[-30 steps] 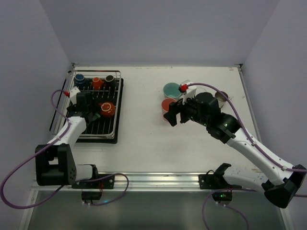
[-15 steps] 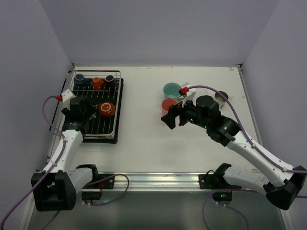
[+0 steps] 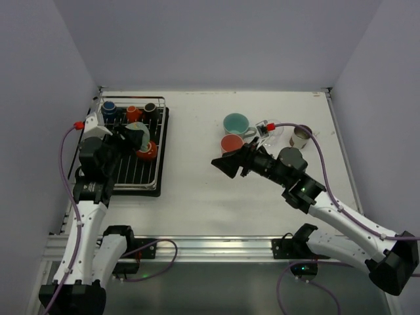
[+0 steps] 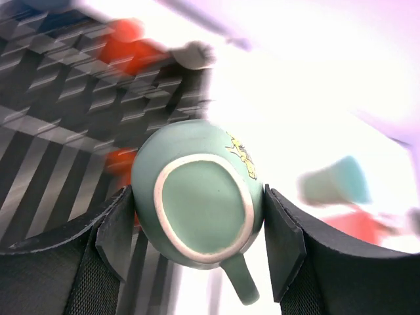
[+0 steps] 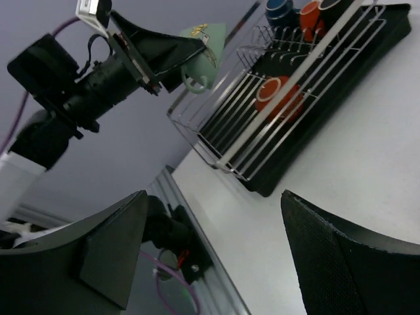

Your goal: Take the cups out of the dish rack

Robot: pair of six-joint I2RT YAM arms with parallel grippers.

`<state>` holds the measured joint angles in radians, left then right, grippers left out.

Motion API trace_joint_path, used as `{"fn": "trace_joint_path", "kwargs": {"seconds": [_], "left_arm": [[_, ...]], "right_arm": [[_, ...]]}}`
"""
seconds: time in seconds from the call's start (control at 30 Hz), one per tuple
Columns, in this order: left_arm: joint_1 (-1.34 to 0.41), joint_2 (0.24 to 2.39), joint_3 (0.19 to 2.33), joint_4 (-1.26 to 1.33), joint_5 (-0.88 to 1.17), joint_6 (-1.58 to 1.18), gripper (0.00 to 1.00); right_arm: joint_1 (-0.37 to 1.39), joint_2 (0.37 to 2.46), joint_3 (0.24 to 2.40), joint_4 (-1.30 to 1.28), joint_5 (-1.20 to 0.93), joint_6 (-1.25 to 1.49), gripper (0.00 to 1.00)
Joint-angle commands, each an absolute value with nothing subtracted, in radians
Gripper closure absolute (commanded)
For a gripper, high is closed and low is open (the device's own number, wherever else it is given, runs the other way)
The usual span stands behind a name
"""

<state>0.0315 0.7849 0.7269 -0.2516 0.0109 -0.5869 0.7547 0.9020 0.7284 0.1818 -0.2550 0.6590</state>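
Note:
My left gripper (image 3: 134,138) is shut on a teal mug (image 3: 138,136) and holds it in the air above the silver wire dish rack (image 3: 159,154). In the left wrist view the mug (image 4: 197,190) shows its base, handle pointing down, pinched between both pads (image 4: 283,243). A blue cup (image 3: 109,107), an orange cup (image 3: 133,112), a black cup (image 3: 150,107) and an orange-red cup (image 3: 148,153) stand in the rack. My right gripper (image 3: 223,165) is open and empty over the table's middle, facing the rack (image 5: 262,111).
On the table at the right stand a second teal mug (image 3: 235,123), a salmon tumbler (image 3: 231,143), a clear glass (image 3: 276,129) and a metal cup (image 3: 300,136). The rack sits on a black tray (image 3: 164,131) at the far left.
My left gripper has risen out of the rack with the teal mug in it. My right gripper has swung left, away from the cups on the table, and turned toward the rack.

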Motion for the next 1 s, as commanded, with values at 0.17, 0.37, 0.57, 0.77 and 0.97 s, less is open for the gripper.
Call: {"fn": "trace_joint_path", "kwargs": {"seconds": [0.17, 0.37, 0.57, 0.77, 0.97], "left_arm": [[-0.028, 0.654, 0.715, 0.237, 0.713, -0.785, 1.00], [-0.049, 0.574, 0.528, 0.590, 0.816, -1.028, 0.99], [-0.072, 0.551, 0.472, 0.673, 0.839, -1.074, 0.99], [-0.077, 0.560, 0.451, 0.672, 0.841, -1.063, 1.00], [-0.086, 0.565, 0.440, 0.670, 0.838, -1.055, 1.00]], "right_arm": [[0.759, 1.023, 0.791, 0.534, -0.299, 0.949, 0.16], [0.762, 1.214, 0.854, 0.762, -0.402, 1.100, 0.21], [0.769, 1.341, 0.923, 0.899, -0.511, 1.196, 0.26], [0.813, 1.422, 0.969, 0.928, -0.584, 1.203, 0.25], [0.831, 1.462, 1.026, 0.931, -0.615, 1.203, 0.34]]}}
